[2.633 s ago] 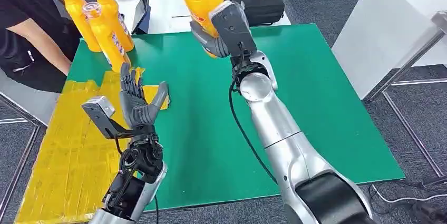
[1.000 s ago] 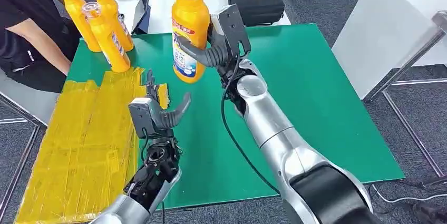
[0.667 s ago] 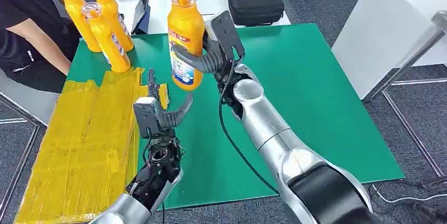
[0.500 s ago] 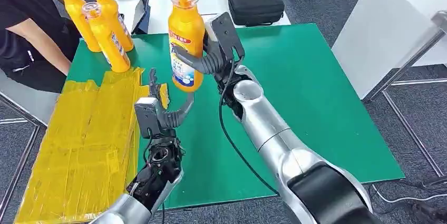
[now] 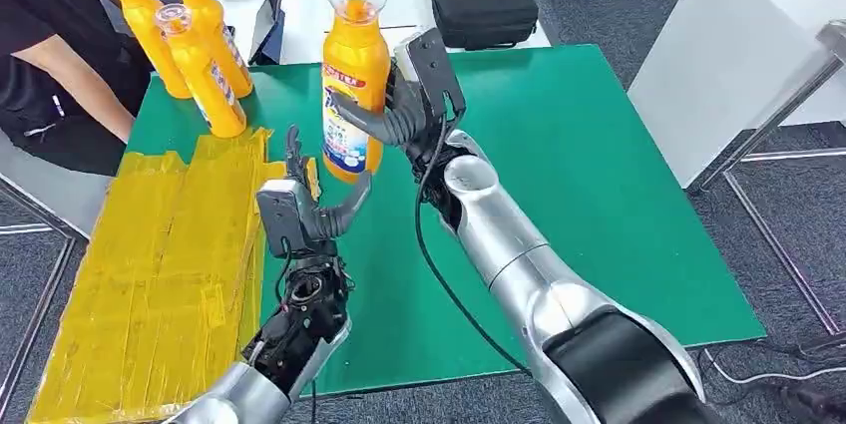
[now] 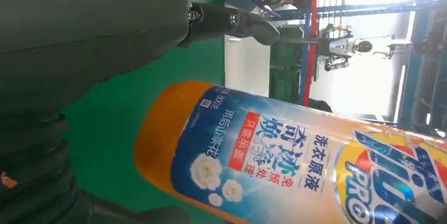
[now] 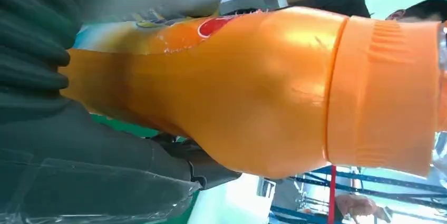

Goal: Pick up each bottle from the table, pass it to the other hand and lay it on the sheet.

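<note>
- One orange bottle [image 5: 353,85] is in the air — upright, gripped around its middle by the right hand [image 5: 404,105], whose fingers wrap the labelled body.
- The left hand [image 5: 309,207] waits just below and beside the bottle's base, holding nothing, with fingers spread and thumb curved up; I judge this is the hand-over, with the bottle kept vertical so the lower body is free for the receiving grasp.
- In the left wrist view the bottle's [image 6: 295,155] label lies across the open palm side, close, but contact cannot be told.
- Three more orange bottles [image 5: 190,45] stand together at the far left corner of the green table [image 5: 619,175], by a seated person [image 5: 50,55].
- The yellow sheet [image 5: 150,274] covers the table's left side — crinkled, taped in strips, nothing lying on it.
- Beyond the table stand a white table, a black case [image 5: 486,7] and a cardboard box; the floor is grey carpet.
</note>
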`<state>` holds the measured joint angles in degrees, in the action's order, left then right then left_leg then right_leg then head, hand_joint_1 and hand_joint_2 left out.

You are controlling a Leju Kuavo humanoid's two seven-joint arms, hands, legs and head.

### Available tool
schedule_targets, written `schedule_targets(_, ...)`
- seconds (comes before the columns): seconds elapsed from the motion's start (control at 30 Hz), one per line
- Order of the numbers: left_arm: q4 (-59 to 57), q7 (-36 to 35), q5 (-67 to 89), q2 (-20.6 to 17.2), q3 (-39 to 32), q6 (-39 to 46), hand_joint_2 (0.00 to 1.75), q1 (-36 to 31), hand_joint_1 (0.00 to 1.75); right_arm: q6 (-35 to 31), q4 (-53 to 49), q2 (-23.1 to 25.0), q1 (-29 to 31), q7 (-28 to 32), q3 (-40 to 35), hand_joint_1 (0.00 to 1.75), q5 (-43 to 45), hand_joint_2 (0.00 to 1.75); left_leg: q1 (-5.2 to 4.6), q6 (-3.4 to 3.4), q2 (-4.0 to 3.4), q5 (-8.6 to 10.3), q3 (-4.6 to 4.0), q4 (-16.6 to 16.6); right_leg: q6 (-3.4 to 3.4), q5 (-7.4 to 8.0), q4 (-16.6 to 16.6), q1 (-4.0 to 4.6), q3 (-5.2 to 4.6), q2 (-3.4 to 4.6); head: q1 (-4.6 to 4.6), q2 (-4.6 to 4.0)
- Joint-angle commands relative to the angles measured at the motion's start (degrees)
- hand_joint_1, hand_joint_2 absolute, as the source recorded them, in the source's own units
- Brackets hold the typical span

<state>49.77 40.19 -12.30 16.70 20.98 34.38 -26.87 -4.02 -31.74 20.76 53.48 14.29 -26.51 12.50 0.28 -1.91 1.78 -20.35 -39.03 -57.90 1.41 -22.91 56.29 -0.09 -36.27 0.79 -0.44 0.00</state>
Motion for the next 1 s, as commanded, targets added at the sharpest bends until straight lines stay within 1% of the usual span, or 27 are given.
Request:
schedule_targets(0.03,-4.91,-0.19,4.07,-0.71,2.09,2.77,1.75,-2.83,0.00,-0.06,2.71,-0.76,2.78,-2.06,-9.97,1.75,6.15,1.75,-0.02,0.06,-0.14,-0.15,0.28,-0.04,0.00,-0.15,0.01,0.01,0.30,-0.04,-0.02,0.00)
schedule_targets(0.07,-5.46,-0.19,3.92,-0.90,1.77,1.79,1.75,-2.75,0.00,0.03,2.90,-0.76,2.78,-2.07,-11.05,1.75,6.85,1.75,-0.02,0.05,-0.14,-0.11,0.23,-0.01,0.00,-0.10,-0.01,0.01,0.24,-0.01,0.00,0.00)
schedule_targets(0.1,-5.19,-0.19,4.25,-0.97,1.73,1.81,1.75,-2.60,0.00,0.21,3.07,-0.76,2.87,-2.31,-11.77,1.75,7.31,1.75,-0.04,0.11,-0.24,-0.29,0.56,-0.08,-0.01,-0.29,0.05,0.02,0.58,-0.06,0.00,0.00)
schedule_targets(0.13,-5.07,-0.19,4.13,-0.96,1.37,1.25,1.75,-2.39,0.00,0.63,2.95,-0.76,2.91,-2.73,-13.04,1.75,8.10,1.75,-0.03,0.05,-0.13,-0.10,0.22,0.00,0.00,-0.09,0.00,0.00,0.23,-0.01,0.00,0.00)
schedule_targets(0.17,-5.43,-0.19,4.78,-1.04,1.47,1.34,1.75,-2.50,0.00,0.71,2.93,-0.76,3.02,-2.88,-14.03,1.75,8.84,1.75,-0.04,0.07,-0.19,-0.17,0.34,-0.03,0.00,-0.16,0.02,0.00,0.35,-0.01,-0.02,0.00)
schedule_targets(0.2,-5.70,-0.19,5.31,-1.08,1.43,1.54,1.75,-2.61,0.00,0.51,2.91,-0.76,3.17,-2.91,-15.27,1.75,9.20,1.75,-0.02,0.07,-0.16,-0.13,0.28,-0.02,-0.01,-0.12,0.00,0.01,0.28,-0.01,0.00,0.00)
schedule_targets(0.23,-5.96,-0.19,6.12,-1.16,1.20,1.22,1.75,-2.80,0.00,0.30,2.07,-0.76,3.18,-3.87,-18.30,1.75,11.38,1.75,-0.03,0.09,-0.21,-0.20,0.40,-0.04,-0.01,-0.20,0.03,0.01,0.41,-0.02,-0.02,0.00)
schedule_targets(0.27,-5.85,-0.19,6.26,-1.12,1.21,1.01,1.75,-2.85,0.00,0.28,1.69,-0.76,3.11,-4.10,-19.28,1.75,11.58,1.75,-0.03,0.07,-0.15,-0.14,0.30,-0.03,-0.01,-0.14,0.02,0.01,0.31,-0.03,0.00,0.00)
schedule_targets(0.33,-5.92,-0.19,5.97,-1.09,1.01,0.40,1.75,-2.92,0.00,0.48,1.48,-0.76,3.08,-4.66,-19.75,1.75,12.29,1.75,-0.03,0.04,-0.13,-0.06,0.13,0.00,0.00,-0.05,0.00,-0.01,0.13,0.02,0.00,0.00)
schedule_targets(0.37,-5.92,-0.19,5.97,-1.09,1.01,0.40,1.75,-2.92,0.00,0.48,1.48,-0.76,3.08,-4.66,-19.75,1.75,12.29,1.75,-0.02,0.07,-0.20,-0.15,0.27,-0.04,-0.01,-0.13,0.02,0.01,0.27,0.03,0.00,0.00)
schedule_targets(0.43,-5.92,-0.19,5.97,-1.09,1.01,0.40,1.75,-2.92,0.00,0.48,1.48,-0.76,3.08,-4.66,-19.75,1.75,12.29,1.75,0.00,0.04,-0.09,-0.05,0.11,0.00,-0.01,-0.04,-0.02,0.02,0.12,-0.02,-0.02,0.00)
schedule_targets(0.47,-5.80,-0.19,6.51,-1.09,1.02,0.60,1.75,-2.84,0.00,0.23,1.27,-0.76,3.13,-4.93,-21.01,1.75,13.37,1.75,-0.02,0.07,-0.15,-0.15,0.28,-0.05,-0.01,-0.16,0.04,0.01,0.30,-0.04,0.00,0.00)
schedule_targets(0.5,-6.11,-0.19,7.71,-1.16,1.25,1.10,1.75,-2.93,0.00,0.65,1.54,-0.76,3.52,-4.96,-22.88,1.75,15.13,1.75,-0.01,0.05,-0.06,-0.08,0.18,-0.02,-0.01,-0.10,0.01,0.01,0.21,-0.07,0.00,0.00)
schedule_targets(0.53,-5.89,-0.19,8.13,-1.27,1.23,1.30,1.75,-2.87,0.00,0.45,1.48,-0.76,3.49,-5.18,-24.03,1.75,15.66,1.75,-0.03,0.08,-0.17,-0.17,0.32,-0.05,-0.01,-0.17,0.05,0.00,0.33,-0.03,-0.04,0.00)
schedule_targets(0.67,-5.59,-0.19,8.48,-1.35,1.37,1.28,1.75,-2.79,0.00,0.46,1.40,-0.76,3.41,-5.41,-24.61,1.75,16.30,1.75,0.00,0.04,-0.08,-0.06,0.11,-0.01,0.00,-0.05,-0.02,0.02,0.14,-0.01,-0.02,0.00)
schedule_targets(0.73,-5.59,-0.19,8.48,-1.35,1.37,1.28,1.75,-2.79,0.00,0.46,1.40,-0.76,3.41,-5.41,-24.61,1.75,16.30,1.75,-0.04,0.09,-0.16,-0.21,0.39,-0.06,-0.01,-0.22,0.06,0.00,0.41,-0.06,0.00,0.00)
schedule_targets(0.77,-5.59,-0.19,8.48,-1.35,1.37,1.28,1.75,-2.79,0.00,0.46,1.40,-0.76,3.41,-5.41,-24.61,1.75,16.30,1.75,-0.02,0.04,-0.06,-0.05,0.13,0.01,0.00,-0.06,-0.01,0.00,0.15,-0.04,0.00,0.00)
schedule_targets(0.8,-5.60,-0.19,8.47,-1.32,1.27,0.59,1.75,-2.71,0.00,0.36,1.58,-0.76,3.38,-5.60,-25.86,1.75,17.35,1.75,-0.03,0.06,-0.11,-0.13,0.25,-0.02,-0.01,-0.13,0.01,0.00,0.27,-0.04,-0.02,0.00)
schedule_targets(0.87,-5.13,-0.19,10.15,-1.82,1.86,1.28,1.75,-2.67,0.00,0.40,1.50,-0.76,3.36,-5.60,-28.25,1.75,18.79,1.75,-0.02,0.04,-0.07,-0.06,0.14,0.02,-0.01,-0.06,-0.02,-0.01,0.16,-0.03,0.00,0.00)
schedule_targets(0.9,-4.25,-0.19,11.03,-2.31,2.15,1.34,1.75,-2.47,0.00,0.33,1.19,-0.76,3.21,-6.01,-29.99,1.75,19.84,1.75,-0.04,0.11,-0.19,-0.25,0.49,-0.05,-0.02,-0.26,0.05,0.01,0.52,-0.07,0.00,0.00)
schedule_targets(0.93,-3.99,-0.19,11.21,-2.44,2.18,1.30,1.75,-2.44,0.00,0.32,1.01,-0.76,3.20,-6.10,-30.81,1.75,20.67,1.75,-0.02,0.05,-0.12,-0.09,0.19,0.00,-0.01,-0.09,0.00,0.00,0.20,0.01,-0.02,0.00)
schedule_targets(0.97,-2.91,-0.19,11.57,-2.59,2.16,0.76,1.75,-2.10,0.00,-0.12,0.82,-0.76,3.20,-6.04,-31.82,1.75,21.48,1.75,-0.04,0.09,-0.19,-0.18,0.35,-0.03,-0.02,-0.18,0.03,0.00,0.36,0.00,0.00,0.00)
schedule_targets(1.0,-2.44,-0.19,11.50,-2.47,1.82,-0.34,1.75,-1.91,0.00,-0.04,0.64,-0.76,3.16,-6.00,-32.81,1.75,22.83,1.75,-0.02,0.08,-0.20,-0.16,0.31,-0.01,-0.03,-0.15,0.01,0.02,0.32,0.02,0.00,0.00)
